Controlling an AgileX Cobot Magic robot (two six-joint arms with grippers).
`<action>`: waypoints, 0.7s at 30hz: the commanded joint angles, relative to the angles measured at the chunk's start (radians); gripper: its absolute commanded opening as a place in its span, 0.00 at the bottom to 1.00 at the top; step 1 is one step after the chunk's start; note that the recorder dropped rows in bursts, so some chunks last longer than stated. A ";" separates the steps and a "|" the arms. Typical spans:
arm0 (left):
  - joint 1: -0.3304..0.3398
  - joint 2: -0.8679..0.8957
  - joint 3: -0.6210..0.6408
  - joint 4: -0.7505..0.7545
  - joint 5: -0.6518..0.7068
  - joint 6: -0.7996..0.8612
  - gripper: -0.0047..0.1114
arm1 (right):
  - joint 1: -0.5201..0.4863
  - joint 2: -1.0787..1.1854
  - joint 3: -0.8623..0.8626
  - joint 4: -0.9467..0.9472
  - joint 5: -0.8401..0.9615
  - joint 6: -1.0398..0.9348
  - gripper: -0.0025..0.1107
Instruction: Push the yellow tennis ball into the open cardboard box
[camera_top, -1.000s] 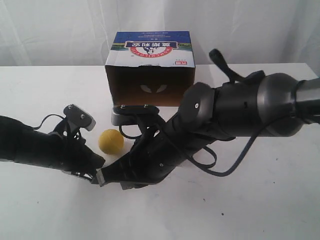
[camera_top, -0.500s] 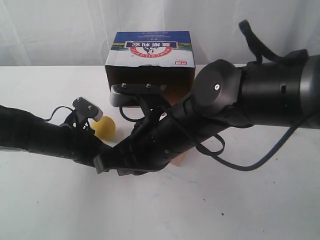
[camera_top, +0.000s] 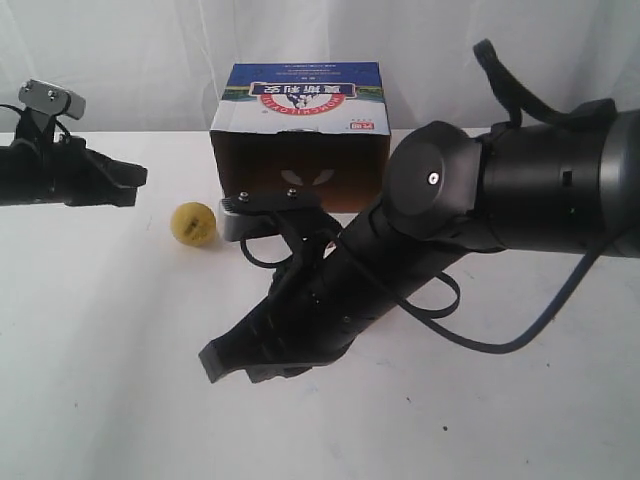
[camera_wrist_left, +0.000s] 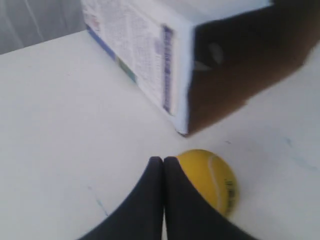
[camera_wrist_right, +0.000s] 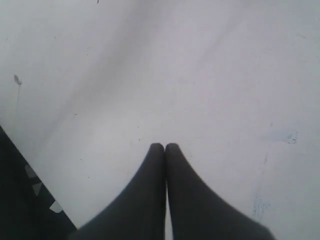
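Note:
The yellow tennis ball (camera_top: 193, 223) rests on the white table, left of the open cardboard box (camera_top: 300, 135) and outside it. The box lies with its dark opening facing the camera, blue-and-white printed panel on top. In the left wrist view the ball (camera_wrist_left: 210, 181) shows just beyond my shut fingers, near the box's corner (camera_wrist_left: 200, 65). My left gripper (camera_top: 138, 181) is shut and hovers left of the ball, slightly above it. My right gripper (camera_top: 212, 362) is shut over bare table, in front of the box.
The bulky right arm (camera_top: 500, 200) crosses in front of the box's right half and hides part of its opening. A white curtain hangs behind the table (camera_top: 110, 380). The right wrist view shows only bare tabletop (camera_wrist_right: 200, 75).
The ball has rolled left and back, away from the box front. My left arm has swung up and to the left. My right gripper has risen slightly.

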 joint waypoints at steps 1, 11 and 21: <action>0.062 0.260 -0.250 -0.021 0.206 0.155 0.04 | 0.001 -0.010 -0.002 -0.010 0.045 -0.001 0.02; 0.048 0.538 -0.503 0.052 0.338 0.002 0.04 | 0.001 -0.012 -0.002 -0.002 0.144 0.009 0.02; 0.027 0.556 -0.503 0.138 0.333 -0.052 0.04 | 0.001 -0.025 -0.002 -0.002 0.111 0.009 0.02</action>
